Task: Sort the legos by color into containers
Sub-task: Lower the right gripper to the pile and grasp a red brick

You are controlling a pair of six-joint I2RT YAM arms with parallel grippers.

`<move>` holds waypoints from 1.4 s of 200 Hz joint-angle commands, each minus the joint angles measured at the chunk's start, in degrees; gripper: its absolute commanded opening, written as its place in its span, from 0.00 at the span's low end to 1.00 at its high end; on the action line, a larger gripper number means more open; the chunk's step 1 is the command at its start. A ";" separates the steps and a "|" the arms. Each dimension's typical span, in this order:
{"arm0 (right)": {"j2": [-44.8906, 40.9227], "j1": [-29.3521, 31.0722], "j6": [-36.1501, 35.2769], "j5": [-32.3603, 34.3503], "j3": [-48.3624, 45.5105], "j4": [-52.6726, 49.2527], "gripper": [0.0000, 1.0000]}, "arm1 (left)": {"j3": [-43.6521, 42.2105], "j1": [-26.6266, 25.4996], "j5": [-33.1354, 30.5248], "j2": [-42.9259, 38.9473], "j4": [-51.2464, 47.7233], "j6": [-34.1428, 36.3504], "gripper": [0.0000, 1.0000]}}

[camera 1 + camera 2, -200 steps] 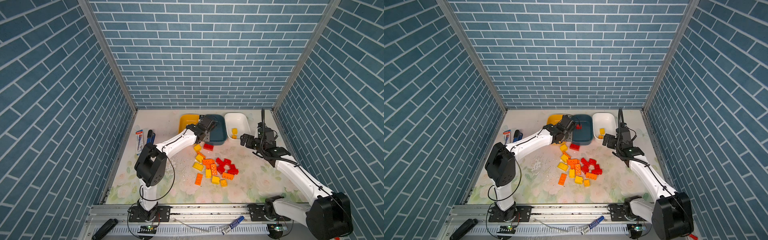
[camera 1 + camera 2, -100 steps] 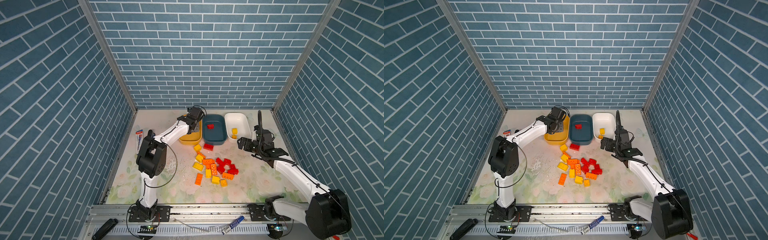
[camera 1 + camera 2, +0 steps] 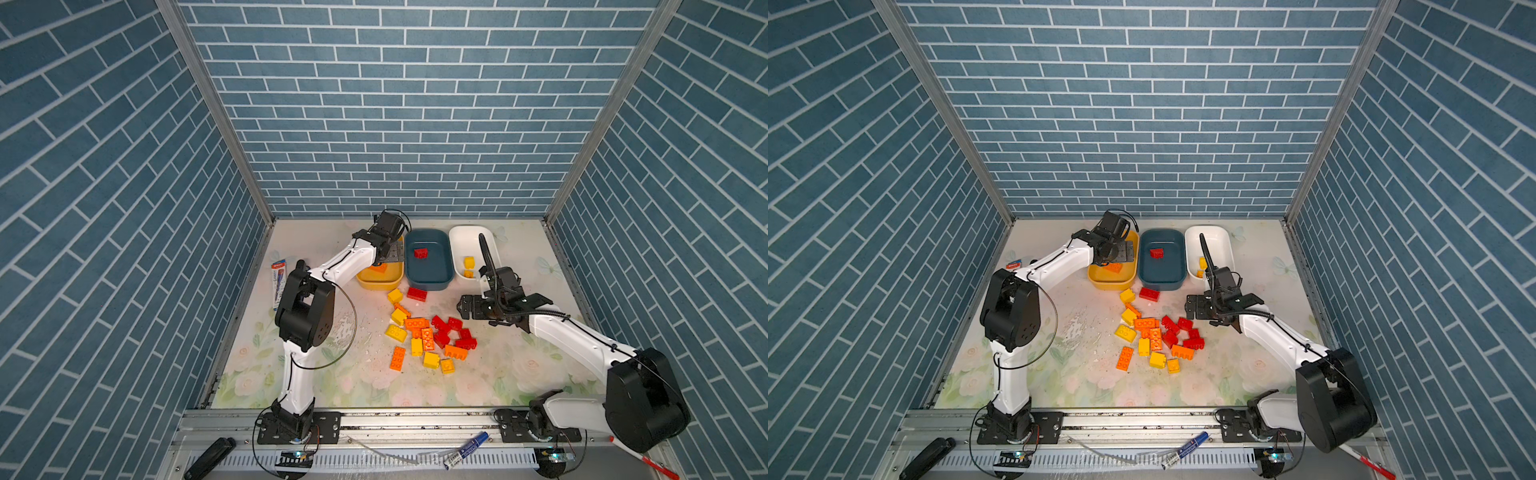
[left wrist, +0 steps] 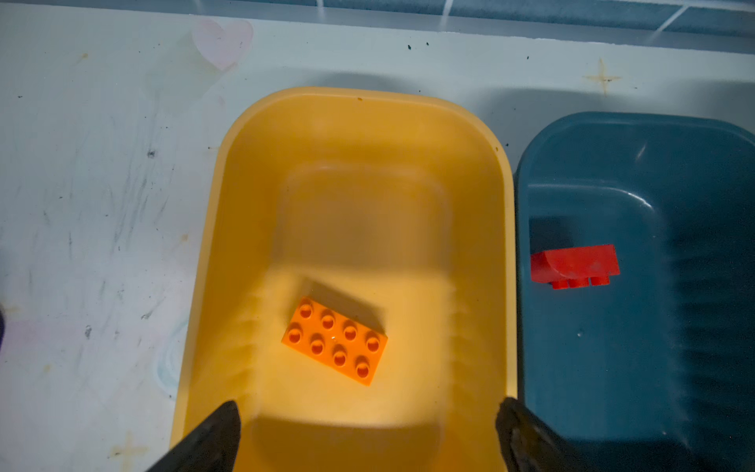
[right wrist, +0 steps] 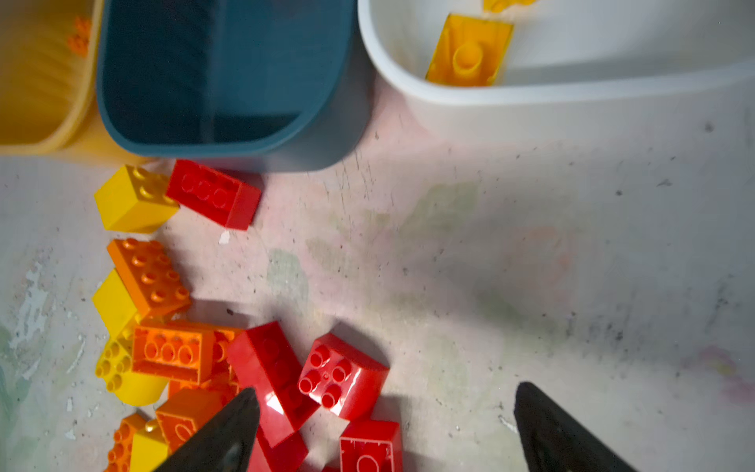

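Most legos [image 3: 419, 323] lie unsorted on the tabletop [image 3: 519, 374]; the containers [image 3: 428, 285] hold only a few. Left gripper [image 4: 367, 404] and right gripper [image 5: 388, 390] are both open and empty.

Blue brick walls [image 3: 395, 124] on three sides, scuffed floral mat [image 3: 519, 374] as floor, pen pack [image 3: 278, 282] at its left edge, and along the slotted front ledge [image 3: 498, 459] a dark object [image 3: 210, 457], blue marker [image 3: 465, 444] and red pen [image 3: 642, 458].
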 commanded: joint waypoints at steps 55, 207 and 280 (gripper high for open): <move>8.17 5.82 -3.20 0.01 5.38 -6.92 0.83 | -8.62 0.07 8.65 -9.60 7.24 -0.71 0.99; 18.74 8.34 -20.56 4.04 14.11 -14.77 0.58 | -15.77 0.35 4.60 -17.37 5.31 -3.69 0.99; 25.16 9.03 -22.83 5.53 18.64 -14.71 0.56 | -17.60 0.40 4.00 -18.53 5.49 -3.93 0.99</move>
